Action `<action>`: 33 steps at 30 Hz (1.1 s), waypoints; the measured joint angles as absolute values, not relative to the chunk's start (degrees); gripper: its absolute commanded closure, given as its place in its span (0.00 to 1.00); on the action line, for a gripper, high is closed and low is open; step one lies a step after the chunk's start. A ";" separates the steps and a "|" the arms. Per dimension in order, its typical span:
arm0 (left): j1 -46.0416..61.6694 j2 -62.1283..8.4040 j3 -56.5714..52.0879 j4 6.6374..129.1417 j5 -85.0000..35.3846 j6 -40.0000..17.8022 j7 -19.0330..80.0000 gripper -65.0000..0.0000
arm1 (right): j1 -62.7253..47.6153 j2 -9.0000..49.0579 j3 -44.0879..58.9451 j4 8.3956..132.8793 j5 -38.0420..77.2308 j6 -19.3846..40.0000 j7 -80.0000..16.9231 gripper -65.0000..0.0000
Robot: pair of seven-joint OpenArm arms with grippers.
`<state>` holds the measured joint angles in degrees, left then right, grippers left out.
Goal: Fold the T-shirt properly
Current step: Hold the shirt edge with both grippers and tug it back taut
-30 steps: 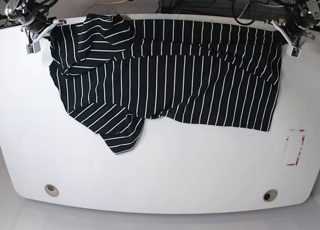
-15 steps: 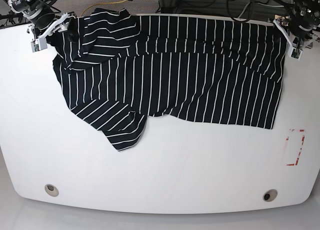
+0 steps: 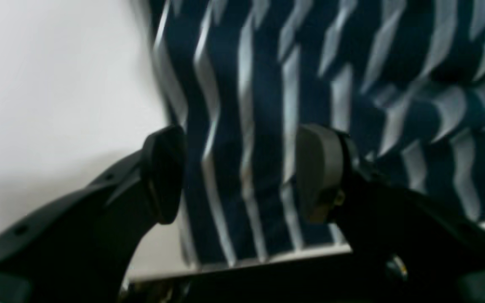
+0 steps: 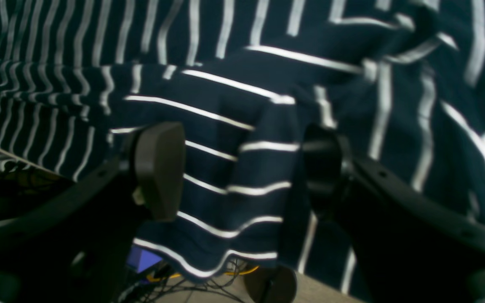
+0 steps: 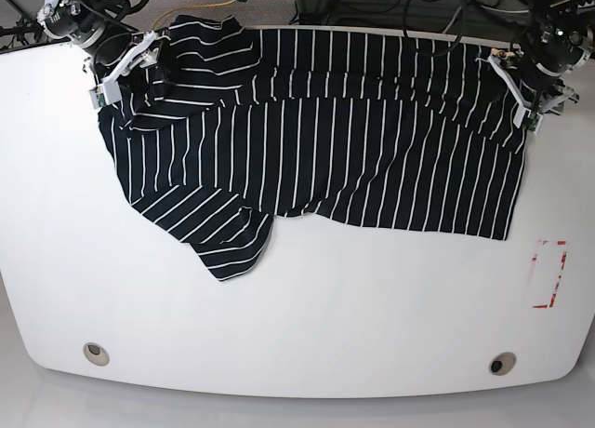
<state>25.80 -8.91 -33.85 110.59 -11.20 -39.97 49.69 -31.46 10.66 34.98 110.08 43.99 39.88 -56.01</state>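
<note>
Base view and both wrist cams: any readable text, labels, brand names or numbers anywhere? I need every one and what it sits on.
None can be read in any view.
T-shirt: only white stripes, no print or tag showing.
Table: a red rectangular outline near its edge, no legible characters.
Left gripper and right gripper: plain dark fingers, no markings visible; both wrist views are blurred.

Bright, even overhead light; both wrist views blurred, base view edges bowed.

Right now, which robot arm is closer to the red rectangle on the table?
Left. The left end effector sits at the T-shirt's far corner above the red rectangle; the right end effector is across the table.
</note>
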 measured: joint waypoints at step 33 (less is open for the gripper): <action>23.38 -10.39 -29.63 97.14 -12.32 -39.97 42.72 0.41 | -26.81 7.01 42.19 105.08 28.05 39.92 -56.18 1.00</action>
